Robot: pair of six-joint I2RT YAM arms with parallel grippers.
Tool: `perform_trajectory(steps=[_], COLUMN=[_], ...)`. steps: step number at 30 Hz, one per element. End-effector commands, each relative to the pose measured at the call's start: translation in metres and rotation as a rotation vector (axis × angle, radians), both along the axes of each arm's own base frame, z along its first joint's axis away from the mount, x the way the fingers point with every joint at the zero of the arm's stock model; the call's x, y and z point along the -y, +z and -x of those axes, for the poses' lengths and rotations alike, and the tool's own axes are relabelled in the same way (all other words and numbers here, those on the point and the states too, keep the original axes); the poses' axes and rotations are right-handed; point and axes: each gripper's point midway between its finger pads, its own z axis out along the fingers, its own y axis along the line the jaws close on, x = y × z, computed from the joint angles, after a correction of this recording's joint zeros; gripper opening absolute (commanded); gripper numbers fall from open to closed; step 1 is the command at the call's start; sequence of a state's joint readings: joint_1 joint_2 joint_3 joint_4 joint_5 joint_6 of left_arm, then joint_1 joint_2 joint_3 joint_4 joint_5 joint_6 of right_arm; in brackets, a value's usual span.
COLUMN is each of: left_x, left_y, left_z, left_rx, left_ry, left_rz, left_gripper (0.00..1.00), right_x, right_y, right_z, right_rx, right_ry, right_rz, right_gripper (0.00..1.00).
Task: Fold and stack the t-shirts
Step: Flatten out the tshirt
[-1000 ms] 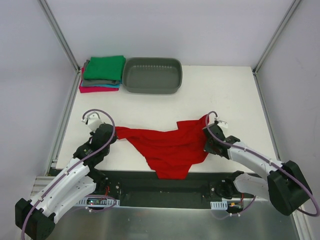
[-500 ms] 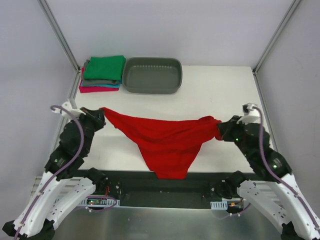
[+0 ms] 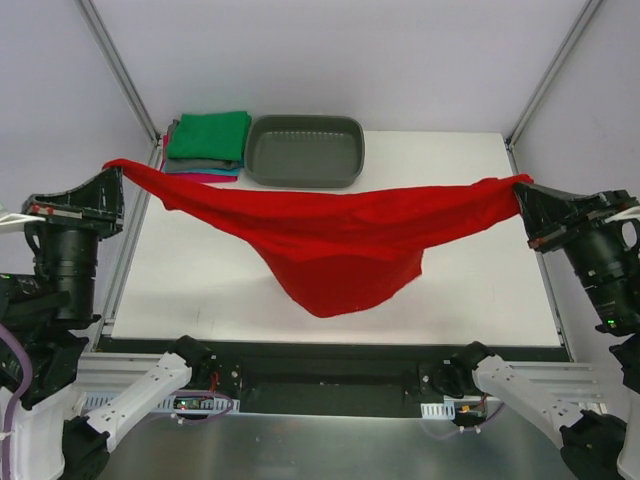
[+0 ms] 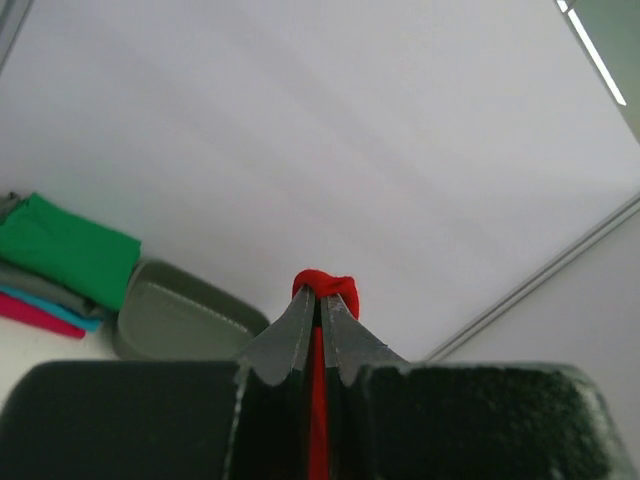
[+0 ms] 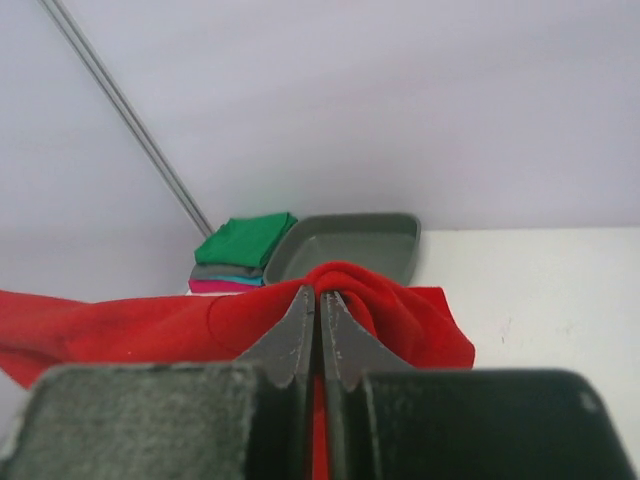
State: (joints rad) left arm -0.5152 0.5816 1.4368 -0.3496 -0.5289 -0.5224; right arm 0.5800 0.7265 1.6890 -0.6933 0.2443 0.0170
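Observation:
A bright red t-shirt [image 3: 330, 240] hangs stretched in the air across the table, sagging in the middle. My left gripper [image 3: 112, 168] is shut on its left end, high at the left edge. My right gripper [image 3: 522, 186] is shut on its right end at the right edge. In the left wrist view a red bunch [image 4: 326, 285] pokes out past my left gripper [image 4: 321, 300]. In the right wrist view the red t-shirt [image 5: 400, 310] drapes over my right gripper [image 5: 320, 296]. Folded t-shirts [image 3: 205, 147], green on top of grey, teal and magenta, are stacked at the back left.
A grey oval tub [image 3: 305, 150] stands at the back, right beside the folded stack. The white table [image 3: 480, 280] runs between metal frame posts [image 3: 120, 70] at both back corners. The tub [image 5: 350, 245] and the stack [image 5: 240, 250] also show in the right wrist view.
Both arms rose and spread apart, lifting the red t-shirt off the table and pulling it out wide. Both grippers stayed shut on its ends.

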Motion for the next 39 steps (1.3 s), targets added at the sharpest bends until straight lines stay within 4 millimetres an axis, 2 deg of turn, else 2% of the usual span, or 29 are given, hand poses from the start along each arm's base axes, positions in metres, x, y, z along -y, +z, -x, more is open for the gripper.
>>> perform_trajectory(steps=[1, 2, 5, 8, 12, 14, 17, 19, 21, 23, 25, 27, 28, 30, 31, 34, 36, 39], left_x=[-0.004, -0.004, -0.008, -0.012, -0.006, -0.010, -0.018, -0.022, -0.022, -0.024, -0.020, -0.014, -0.001, 0.040, 0.072, 0.139, 0.160, 0.179], left_y=[0.025, 0.023, 0.005, -0.007, 0.012, 0.030, 0.060, 0.066, 0.055, 0.030, -0.014, -0.056, -0.087, -0.147, -0.184, -0.273, -0.314, -0.352], left_z=[-0.013, -0.019, -0.046, -0.080, -0.107, -0.107, -0.089, -0.076, -0.069, -0.064, -0.063, -0.047, -0.047, -0.040, -0.037, -0.022, -0.012, 0.002], left_rx=[0.010, -0.004, -0.091, -0.168, -0.191, -0.179, -0.110, -0.078, -0.075, -0.099, -0.152, -0.175, -0.209, -0.266, -0.333, -0.542, -0.661, -0.746], left_ry=[0.073, 0.087, 0.190, 0.329, 0.389, 0.421, 0.418, 0.403, 0.375, 0.361, 0.320, 0.222, 0.144, -0.094, -0.255, -0.597, -0.701, -0.761], left_rz=[-0.085, -0.093, -0.130, -0.205, -0.327, -0.345, -0.325, -0.302, -0.291, -0.257, -0.225, -0.136, -0.114, -0.015, 0.010, 0.111, 0.150, 0.168], left_gripper=[0.00, 0.00, 0.00, 0.00, 0.00, 0.00, 0.00, 0.00, 0.00, 0.00, 0.00, 0.00, 0.00, 0.00, 0.00, 0.00, 0.00, 0.00], right_x=[-0.013, -0.014, -0.033, -0.051, -0.066, -0.071, -0.078, -0.072, -0.065, -0.063, -0.053, -0.050, -0.048, -0.037, -0.032, -0.010, 0.003, 0.021], right_y=[0.002, 0.003, -0.004, -0.002, 0.015, 0.025, 0.030, 0.028, 0.022, 0.007, -0.011, -0.038, -0.056, -0.086, -0.100, -0.130, -0.149, -0.187], right_z=[-0.030, -0.037, -0.074, -0.102, -0.133, -0.141, -0.142, -0.141, -0.141, -0.140, -0.141, -0.141, -0.142, -0.146, -0.150, -0.166, -0.178, -0.199], right_rx=[-0.031, -0.037, -0.070, -0.077, -0.054, -0.053, -0.061, -0.068, -0.070, -0.095, -0.136, -0.195, -0.234, -0.302, -0.337, -0.437, -0.521, -0.683], right_ry=[-0.020, -0.039, -0.056, -0.045, -0.022, 0.006, 0.072, 0.061, 0.038, 0.054, 0.038, 0.044, 0.045, 0.010, -0.005, -0.048, -0.056, -0.096], right_rz=[0.123, 0.132, 0.193, 0.224, 0.259, 0.231, 0.198, 0.192, 0.187, 0.191, 0.193, 0.201, 0.207, 0.221, 0.227, 0.226, 0.221, 0.198], right_gripper=[0.01, 0.01, 0.01, 0.01, 0.01, 0.01, 0.01, 0.01, 0.01, 0.01, 0.01, 0.01, 0.00, 0.00, 0.01, 0.01, 0.01, 0.02])
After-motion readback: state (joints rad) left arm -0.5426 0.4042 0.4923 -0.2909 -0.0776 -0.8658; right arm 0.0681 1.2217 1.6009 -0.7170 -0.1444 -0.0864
